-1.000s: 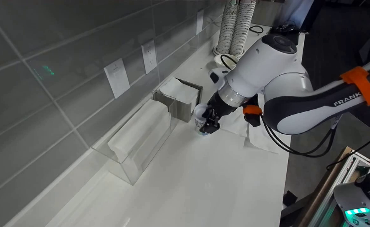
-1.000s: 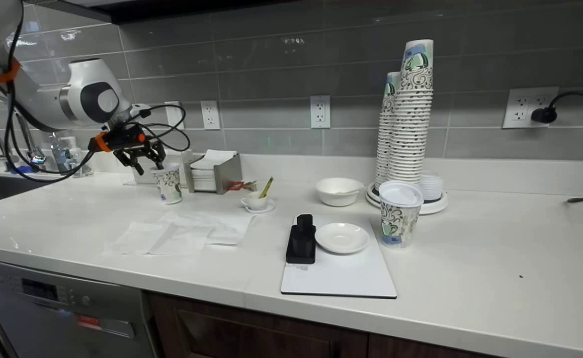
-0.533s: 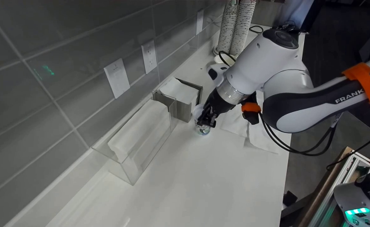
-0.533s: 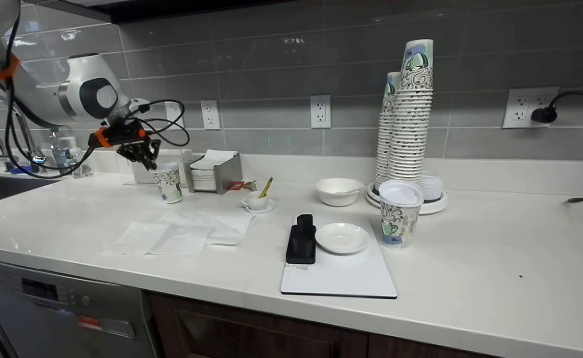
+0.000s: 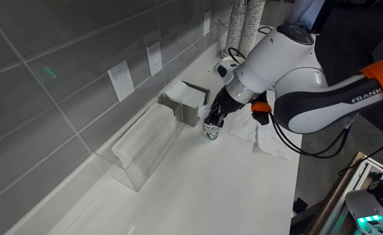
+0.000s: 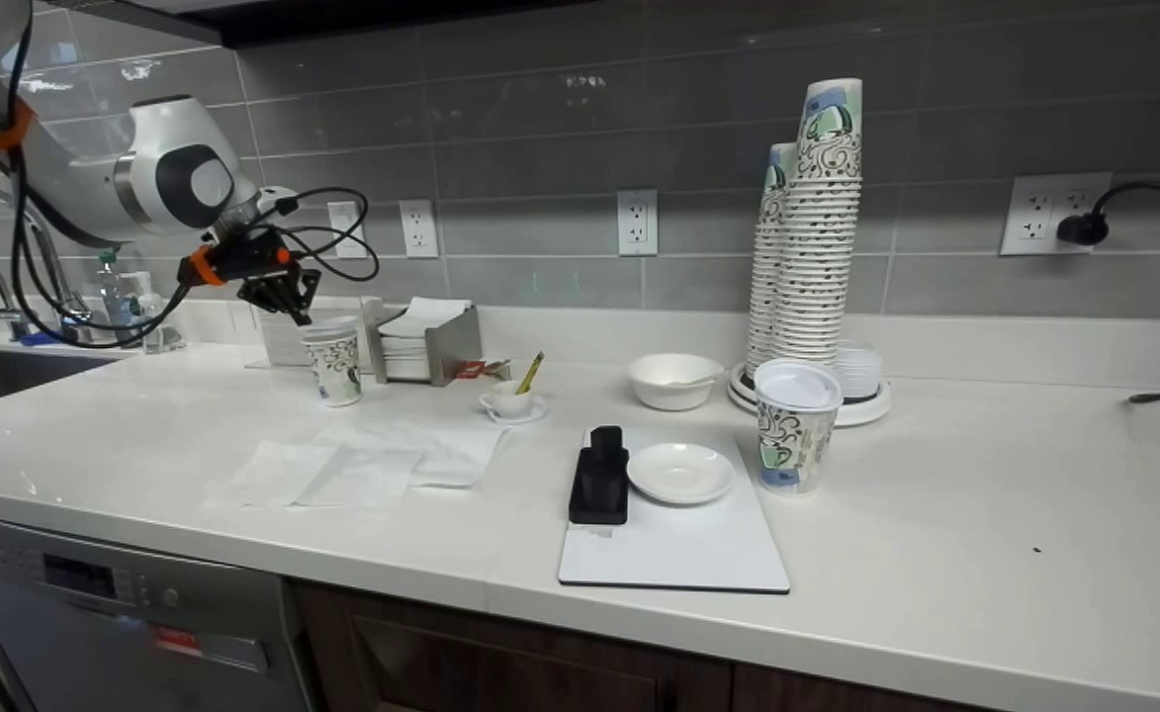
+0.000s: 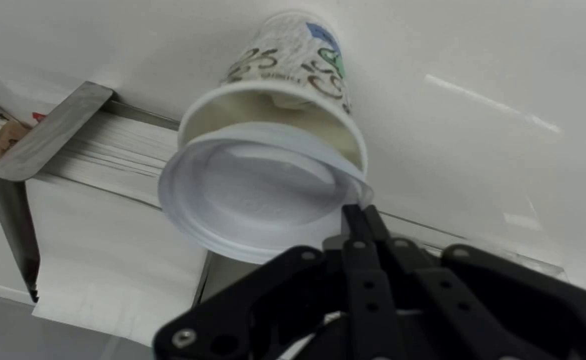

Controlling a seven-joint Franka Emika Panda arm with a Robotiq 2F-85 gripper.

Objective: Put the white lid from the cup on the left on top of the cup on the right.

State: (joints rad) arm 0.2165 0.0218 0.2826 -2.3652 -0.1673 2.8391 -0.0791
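Observation:
My gripper [image 7: 365, 207] is shut on the edge of the white lid [image 7: 258, 192], which bends slightly where the fingertips pinch it. The lid is tilted and partly off the left patterned paper cup [image 7: 285, 60], whose open mouth shows behind it. In both exterior views the gripper [image 5: 218, 121] is at the rim of that cup [image 6: 334, 368], which stands upright on the counter. The right cup [image 6: 795, 435] stands far along the counter; its top looks covered in white.
A metal napkin holder [image 6: 453, 346] stands close beside the left cup, and a clear box of paper towels [image 5: 145, 143] is near it. Flat napkins [image 6: 342, 470], a small cup on a saucer [image 6: 510, 400], a bowl [image 6: 673, 381] and a white board [image 6: 678, 554] lie towards the right cup.
The gripper has gone from open to shut, taking hold of the lid's edge, and has risen slightly. The lid has tilted up off the left cup's rim.

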